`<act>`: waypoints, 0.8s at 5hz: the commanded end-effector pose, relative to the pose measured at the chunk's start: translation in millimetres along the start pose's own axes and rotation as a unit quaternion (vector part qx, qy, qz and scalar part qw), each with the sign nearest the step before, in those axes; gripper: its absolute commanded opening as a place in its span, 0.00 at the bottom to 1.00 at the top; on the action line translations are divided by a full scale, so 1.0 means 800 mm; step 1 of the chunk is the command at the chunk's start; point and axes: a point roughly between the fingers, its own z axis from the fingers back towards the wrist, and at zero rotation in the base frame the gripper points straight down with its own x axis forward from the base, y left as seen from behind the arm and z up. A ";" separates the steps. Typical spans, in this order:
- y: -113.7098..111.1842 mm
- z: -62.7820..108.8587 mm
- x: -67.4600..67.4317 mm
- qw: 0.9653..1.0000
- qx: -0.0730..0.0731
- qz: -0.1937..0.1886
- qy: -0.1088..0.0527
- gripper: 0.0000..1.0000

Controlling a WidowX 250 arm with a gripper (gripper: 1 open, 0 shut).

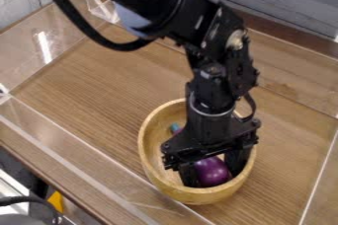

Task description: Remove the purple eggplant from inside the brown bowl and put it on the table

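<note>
So there's just one cam, looking down at an angle from above the medium-brown wood-grain table (93,86), fairly close, robot arm (205,56) and round light-brown wooden bowl (152,160) in view.
</note>
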 end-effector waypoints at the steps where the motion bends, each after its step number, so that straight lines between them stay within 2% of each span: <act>1: -0.004 -0.001 0.010 0.999 -0.020 0.026 0.001 1.00; 3: -0.028 0.017 0.000 0.998 -0.028 0.050 0.006 1.00; 4: -0.027 0.018 -0.002 0.999 -0.028 0.023 0.006 1.00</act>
